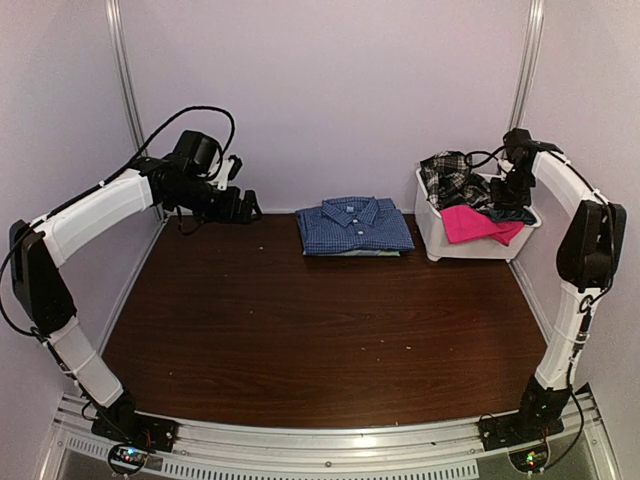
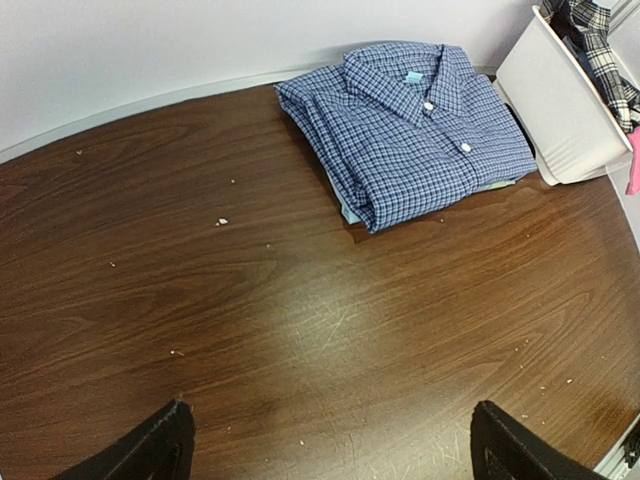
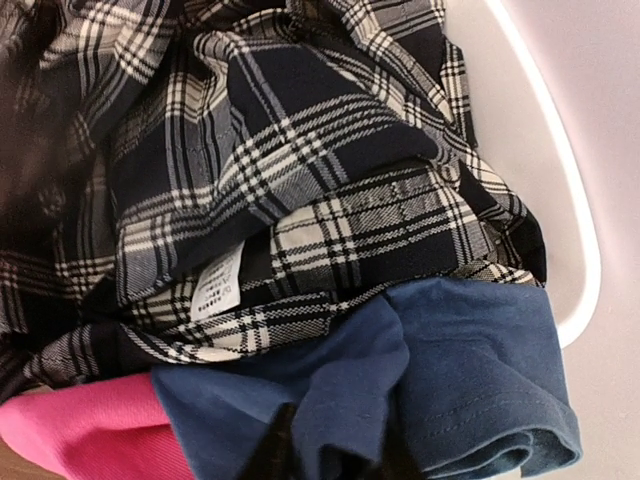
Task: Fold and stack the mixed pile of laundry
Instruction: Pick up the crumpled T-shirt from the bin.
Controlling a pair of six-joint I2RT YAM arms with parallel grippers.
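Observation:
The mixed laundry pile fills a white bin [image 1: 432, 228] at the back right. It holds a black-and-white plaid shirt [image 3: 280, 170], a bright pink piece [image 3: 80, 430] and a dark blue T-shirt [image 3: 470, 370]. My right gripper [image 3: 340, 455] reaches down into the bin, shut on a raised fold of the dark blue T-shirt. A folded blue checked shirt [image 2: 415, 130] lies at the back centre, with a pale blue piece [image 2: 345, 212] showing under its edge. Over the table's back left, my left gripper [image 2: 330, 450] hangs open and holds nothing.
The bin [image 2: 560, 110] stands just right of the folded shirt [image 1: 355, 225], close to the right wall. White enclosure walls run round the back and both sides. The brown wooden tabletop [image 1: 320, 330] carries small scattered crumbs.

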